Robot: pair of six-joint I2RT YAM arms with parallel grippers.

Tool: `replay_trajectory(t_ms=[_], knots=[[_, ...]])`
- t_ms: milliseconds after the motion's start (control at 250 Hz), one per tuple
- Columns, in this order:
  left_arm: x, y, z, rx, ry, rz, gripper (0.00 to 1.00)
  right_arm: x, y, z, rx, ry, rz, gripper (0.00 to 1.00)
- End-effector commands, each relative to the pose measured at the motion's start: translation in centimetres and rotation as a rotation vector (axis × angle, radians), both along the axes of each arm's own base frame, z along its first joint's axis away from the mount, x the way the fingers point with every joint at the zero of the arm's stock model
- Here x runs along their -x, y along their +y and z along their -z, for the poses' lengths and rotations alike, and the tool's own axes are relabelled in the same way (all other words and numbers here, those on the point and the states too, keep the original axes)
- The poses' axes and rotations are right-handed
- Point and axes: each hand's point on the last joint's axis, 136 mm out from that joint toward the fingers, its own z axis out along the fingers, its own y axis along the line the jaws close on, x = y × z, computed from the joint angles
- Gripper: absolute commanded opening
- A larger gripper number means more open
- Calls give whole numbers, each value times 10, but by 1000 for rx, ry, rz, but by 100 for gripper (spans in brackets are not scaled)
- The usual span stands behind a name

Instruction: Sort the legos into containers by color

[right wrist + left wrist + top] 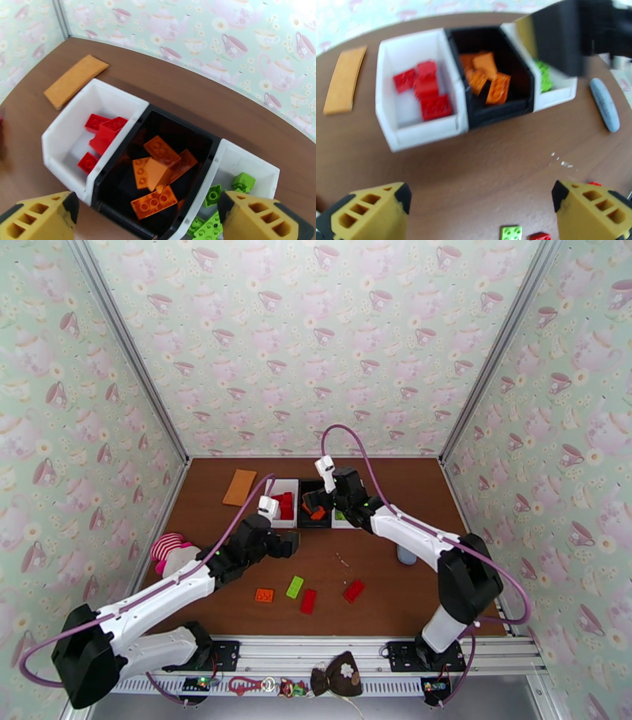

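Note:
Three bins stand side by side at mid-table: a white bin [278, 486] with red legos [422, 90], a black bin [118, 185] with orange legos [160, 173], and a white bin [252, 164] with lime green legos [211, 225]. Loose on the table near the front lie an orange lego [264, 595], a green one [295, 586] and two red ones [308, 601] [354, 590]. My right gripper [322, 499] hovers open above the black bin, its fingers empty. Short of the bins, my left gripper [289, 544] is open above bare table and holds nothing.
A flat orange card [239, 487] lies at the back left. A pink-and-white striped plush toy [170, 549] sits at the left edge. A grey-blue oblong object [407, 556] lies right of the bins, with small white scraps [341, 559] nearby.

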Motion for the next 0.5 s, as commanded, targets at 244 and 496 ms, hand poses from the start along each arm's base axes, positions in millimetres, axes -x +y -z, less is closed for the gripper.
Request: replay_trajectory(t_ms=[244,496], knots=[[65,36,56,-235,376,-88,100,75,-20,19,-1,68,-108,99],[105,49,88,-335,562,-104,100,85,-28,27,11,91,-94,99]])
